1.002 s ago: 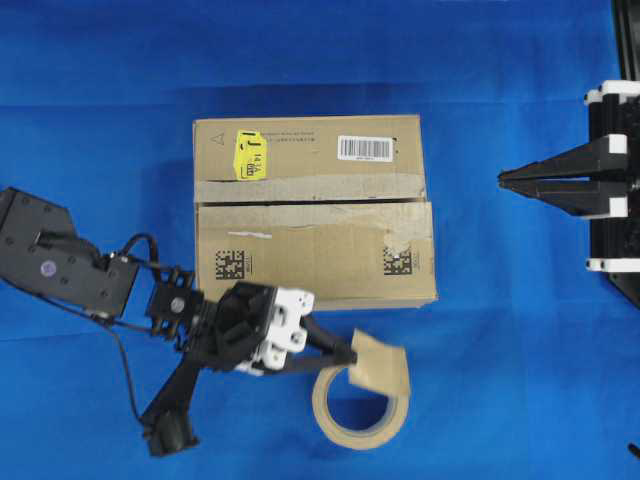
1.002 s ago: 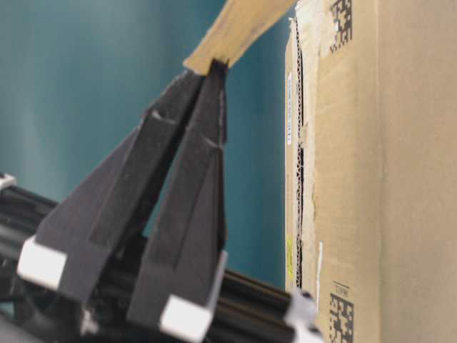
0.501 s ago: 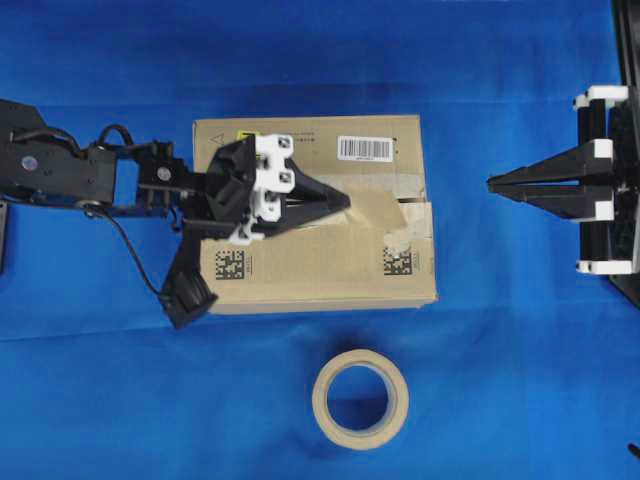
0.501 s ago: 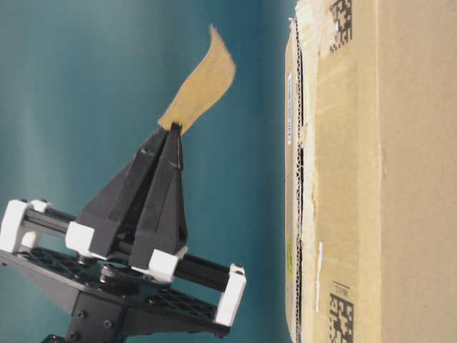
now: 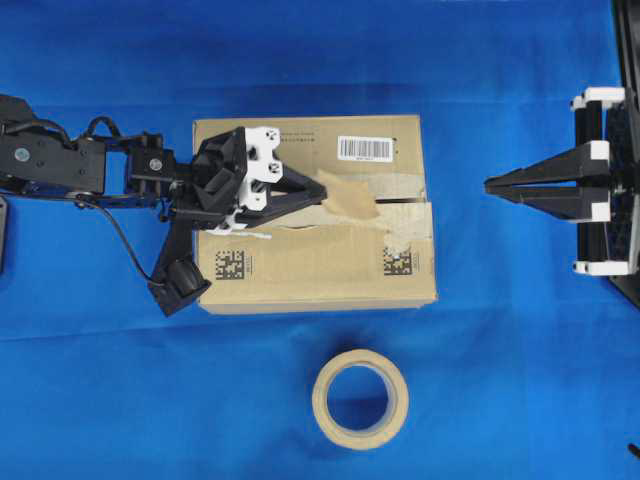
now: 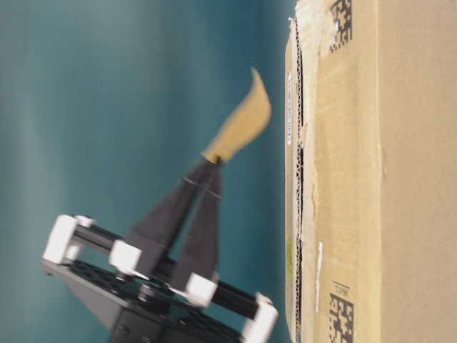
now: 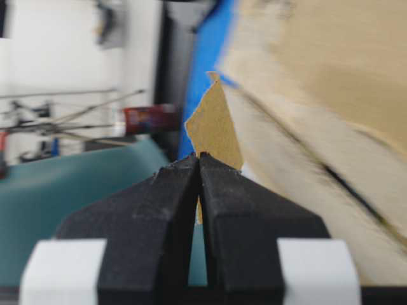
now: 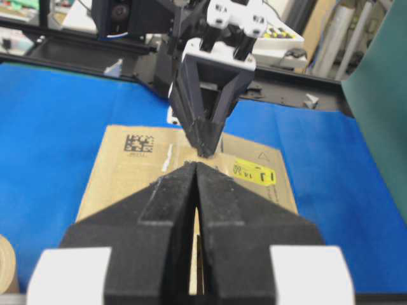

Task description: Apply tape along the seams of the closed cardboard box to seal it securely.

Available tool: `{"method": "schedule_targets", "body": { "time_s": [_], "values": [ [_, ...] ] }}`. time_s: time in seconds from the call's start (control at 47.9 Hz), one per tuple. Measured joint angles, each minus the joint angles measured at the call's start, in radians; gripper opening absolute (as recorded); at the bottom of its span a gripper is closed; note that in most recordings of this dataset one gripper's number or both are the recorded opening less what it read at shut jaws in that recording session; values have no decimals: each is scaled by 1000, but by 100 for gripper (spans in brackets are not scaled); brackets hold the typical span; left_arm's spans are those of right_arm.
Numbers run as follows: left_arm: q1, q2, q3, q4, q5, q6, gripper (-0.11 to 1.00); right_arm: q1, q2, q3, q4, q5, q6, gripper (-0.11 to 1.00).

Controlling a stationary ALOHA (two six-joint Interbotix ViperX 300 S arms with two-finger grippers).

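Cardboard box (image 5: pixel 315 213): brown, rectangular, flat on the blue bench, flaps closed; yellow sticker and white barcode label on the far flap, two black square codes on the near one. Seams (image 5: pixel 405 203): dark line between the flaps, edged with torn greyish tape. Tape (image 5: pixel 348 197): short tan piece, curled, held above the box top over the seams, one end pinched.

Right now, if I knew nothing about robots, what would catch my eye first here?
Probably the left gripper over the cardboard box, shut on a loose flap of tan tape held above the seam; the table-level view shows the flap clear of the box. Next, the tape roll lying on the blue cloth in front of the box, and the right gripper, shut and empty, off to the right.
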Motion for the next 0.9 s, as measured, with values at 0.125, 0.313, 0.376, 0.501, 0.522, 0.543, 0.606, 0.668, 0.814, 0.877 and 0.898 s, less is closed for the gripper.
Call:
{"method": "schedule_targets", "body": {
  "time_s": [0.125,0.313,0.376,0.501,0.522,0.543,0.606,0.668,0.814,0.877,0.898],
  "values": [
    [5,-8,20,0,48,0,0,0,11,0,0,0,-2,-1],
    [20,-9,41,0,94,9,0,0,41,0,0,-18,-2,-1],
    [18,-9,44,0,112,12,0,0,51,0,0,-25,-2,-1],
    [18,-9,46,0,137,15,0,0,66,-5,0,-34,-2,-1],
    [18,-9,46,0,140,15,0,0,67,-5,0,-34,0,-1],
    [18,-9,46,0,140,15,0,0,67,-8,0,-35,-2,-1],
    [18,-9,48,0,143,17,0,0,72,-9,-2,-38,-2,-1],
    [18,-11,46,0,143,17,0,0,80,-11,-2,-41,-2,-1],
    [18,-11,46,0,144,17,0,0,106,-26,0,-54,15,-1],
    [18,-11,46,0,144,17,0,0,129,-40,0,-58,21,-1],
    [18,-9,46,0,144,17,0,0,137,-46,2,-58,21,-1]
  ]
}}
